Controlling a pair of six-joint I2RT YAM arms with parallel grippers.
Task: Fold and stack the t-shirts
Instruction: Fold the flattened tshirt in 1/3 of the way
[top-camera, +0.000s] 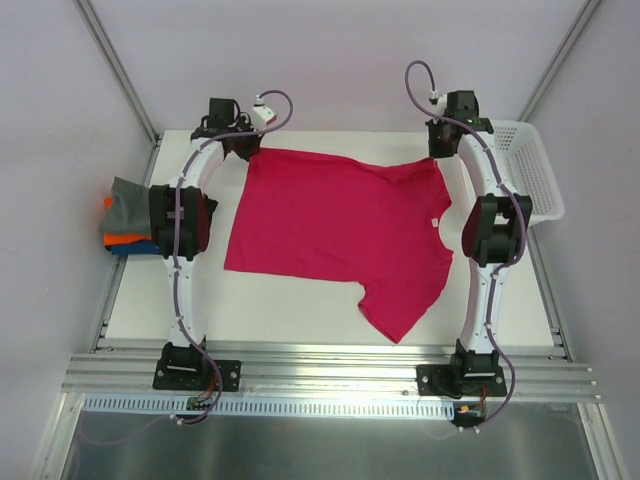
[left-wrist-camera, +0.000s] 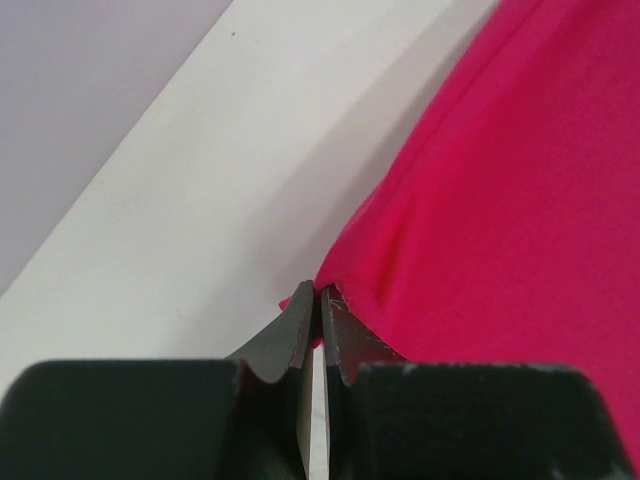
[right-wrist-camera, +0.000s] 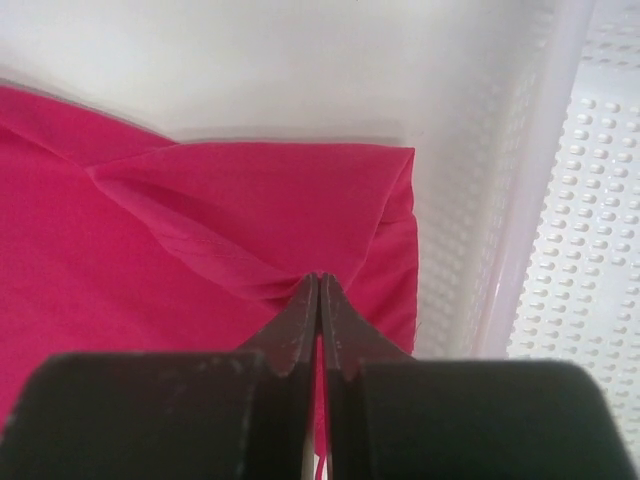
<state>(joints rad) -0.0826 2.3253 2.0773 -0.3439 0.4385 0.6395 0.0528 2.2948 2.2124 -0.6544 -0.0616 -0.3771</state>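
Observation:
A magenta-red t-shirt (top-camera: 335, 225) lies spread on the white table, one sleeve pointing to the near right. My left gripper (top-camera: 243, 148) is shut on the shirt's far left corner (left-wrist-camera: 330, 300); cloth shows pinched between the fingertips. My right gripper (top-camera: 440, 150) is shut on the shirt's far right sleeve (right-wrist-camera: 300, 215), the fabric bunched at the tips (right-wrist-camera: 318, 280). A stack of folded t-shirts (top-camera: 125, 220), grey on top, orange and blue below, sits at the table's left edge, partly hidden by the left arm.
A white plastic lattice basket (top-camera: 530, 170) stands at the far right, right beside the held sleeve; its wall (right-wrist-camera: 520, 200) fills the right side of the right wrist view. The table's back edge and grey walls are just beyond both grippers.

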